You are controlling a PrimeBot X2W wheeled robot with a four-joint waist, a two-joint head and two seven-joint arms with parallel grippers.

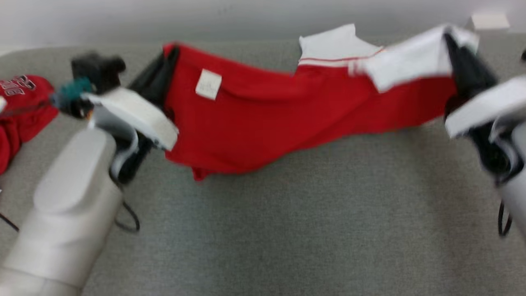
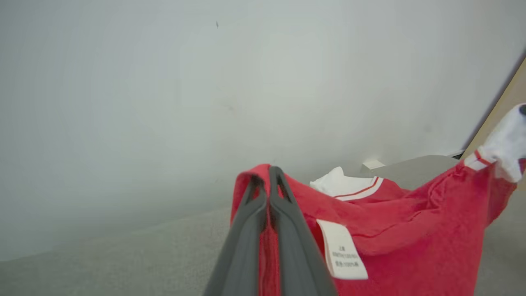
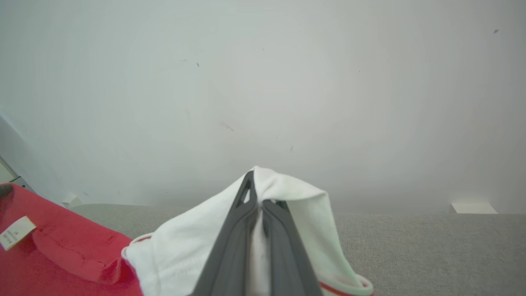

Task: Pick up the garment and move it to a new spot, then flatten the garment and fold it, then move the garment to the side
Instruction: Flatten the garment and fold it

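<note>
Head and wrist views. A red shirt [image 1: 279, 115] [image 2: 411, 230] [image 3: 61, 255] is being held stretched between the two hands above the far half of the grey cloth-covered desk [image 1: 308, 226], from left of centre to near its right edge. The left hand [image 1: 171, 52] [image 2: 267, 176] is being kept pressed together on a red edge of the shirt, whose cloth is being folded over the fingertips. The right hand [image 1: 448, 41] [image 3: 254, 185] is likewise being kept pressed together, pinching the white sleeve [image 1: 411, 61] [image 3: 185, 246], which is being draped around both fingers. Between the hands the shirt is being let sag in the middle; whether its lowest fold is touching the desk cannot be told from the blurred head view. A white care label [image 1: 208, 84] [image 2: 341, 255] [image 3: 14, 232] is being shown near the left hand's end. A white panel with red stripes [image 1: 335, 47] [image 2: 349, 185] is being raised toward the far edge. A second red garment [image 1: 20, 111], with lettering, is being left crumpled at the desk's left edge. A pale wall [image 2: 164, 82] is being seen behind the desk.
</note>
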